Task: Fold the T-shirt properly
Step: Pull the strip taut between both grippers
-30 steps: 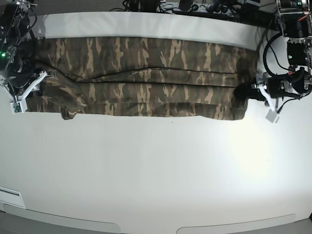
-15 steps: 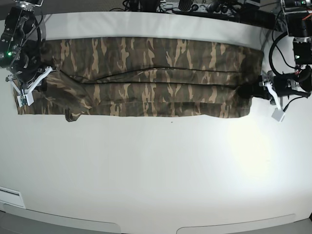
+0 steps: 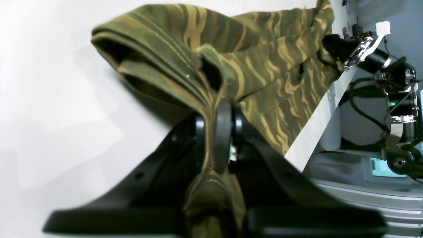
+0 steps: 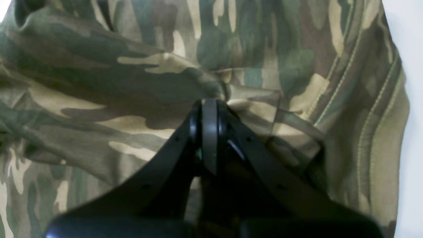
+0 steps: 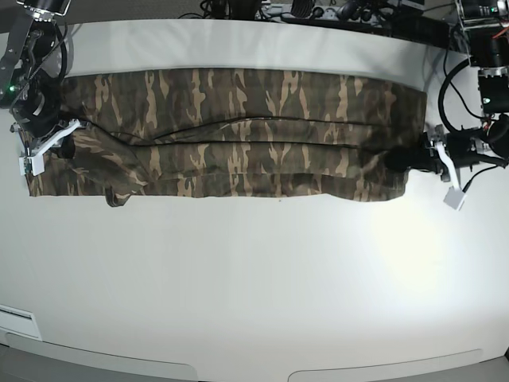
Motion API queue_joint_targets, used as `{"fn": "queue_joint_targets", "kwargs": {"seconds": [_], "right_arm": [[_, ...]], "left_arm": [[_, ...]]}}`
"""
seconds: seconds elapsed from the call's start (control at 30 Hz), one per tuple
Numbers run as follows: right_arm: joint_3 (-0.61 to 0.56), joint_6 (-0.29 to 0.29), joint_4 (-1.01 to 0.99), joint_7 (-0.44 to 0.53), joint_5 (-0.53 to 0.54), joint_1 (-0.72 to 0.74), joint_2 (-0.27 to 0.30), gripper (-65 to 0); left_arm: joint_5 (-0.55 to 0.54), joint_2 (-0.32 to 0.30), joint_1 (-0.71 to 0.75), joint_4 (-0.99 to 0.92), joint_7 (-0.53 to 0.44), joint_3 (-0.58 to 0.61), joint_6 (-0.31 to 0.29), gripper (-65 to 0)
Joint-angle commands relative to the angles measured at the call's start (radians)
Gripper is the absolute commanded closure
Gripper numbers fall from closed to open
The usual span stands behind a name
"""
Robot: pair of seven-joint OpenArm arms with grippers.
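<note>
- At the far left of the base view, the right tool sits at the left end of the T-shirt; its wrist view shows the two black fingers pressed together with a pinch of camouflage fabric caught at their tips.
- Around that grip the cloth bunches into soft folds, and a stitched hem runs down the right edge of the wrist view, next to the pale surface.
- The T-shirt lies across the far part of the white surface as a long, narrow band folded lengthwise, with fold lines running from end to end.
- A small flap of fabric pokes out below the band's lower edge near its left end.
- At the right end, the left tool is clamped on the T-shirt's edge; its wrist view shows the fingers shut on several layers of hemmed fabric, lifted a little off the surface.
- From that wrist view, the band stretches away to the right tool, which grips the far end.
</note>
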Motion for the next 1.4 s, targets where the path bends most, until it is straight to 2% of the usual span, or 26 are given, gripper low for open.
{"fn": "queue_joint_targets", "kwargs": {"seconds": [0.0, 0.13, 0.33, 0.47, 0.6, 0.77, 0.83, 0.9, 1.03, 1.17, 1.27, 1.3, 1.37], "right_arm": [[-0.005, 0.006, -0.009, -0.075, -0.021, -0.006, 0.0, 0.0], [-0.005, 0.008, -0.009, -0.066, 0.004, -0.004, 0.0, 0.0], [-0.006, 0.046, -0.009, -0.067, 0.026, -0.003, -0.01, 0.0], [-0.006, 0.048, -0.009, -0.068, 0.026, -0.003, -0.021, 0.0], [-0.006, 0.048, -0.009, -0.068, 0.026, -0.003, -0.021, 0.0], [-0.006, 0.048, -0.009, -0.079, 0.025, -0.004, -0.021, 0.0], [-0.006, 0.048, -0.009, -0.091, 0.025, -0.003, -0.021, 0.0], [-0.006, 0.049, -0.009, -0.091, 0.026, -0.003, -0.021, 0.0], [-0.006, 0.067, -0.009, -0.09, 0.031, -0.003, -0.021, 0.0], [-0.006, 0.067, -0.009, -0.094, 0.045, -0.003, -0.021, 0.0], [-0.006, 0.067, -0.009, -0.105, 0.045, -0.003, -0.021, 0.0], [-0.006, 0.067, -0.009, -0.11, 0.045, -0.003, -0.021, 0.0], [-0.006, 0.067, -0.009, -0.113, 0.045, -0.003, -0.021, 0.0]], "left_arm": [[-0.025, -0.018, -0.019, 0.039, -0.003, -0.008, 0.004, 0.0], [-0.025, 0.021, -0.018, 0.154, -0.003, -0.008, 0.003, 0.0], [-0.025, 0.138, -0.011, 0.317, -0.003, -0.007, -0.011, 0.0], [-0.025, 0.198, -0.011, 0.334, -0.003, -0.007, -0.014, 0.0], [-0.025, 0.277, -0.008, 0.328, -0.003, -0.005, -0.058, 0.0], [-0.025, 0.356, -0.008, 0.291, -0.003, 0.0, -0.069, 0.0], [-0.025, 0.379, -0.008, 0.283, -0.003, 0.018, -0.1, 0.0], [-0.021, 0.404, -0.008, 0.278, -0.033, 0.039, -0.103, 0.0], [0.082, 0.444, -0.008, 0.27, -0.086, 0.093, -0.119, 0.0], [0.166, 0.458, -0.008, 0.27, -0.14, 0.143, -0.119, 0.0], [0.176, 0.457, -0.008, 0.27, -0.18, 0.173, -0.119, 0.0], [0.175, 0.457, -0.008, 0.27, -0.192, 0.182, -0.119, -6.5], [0.175, 0.458, -0.008, 0.27, -0.197, 0.2, -0.119, -24.6]]}}
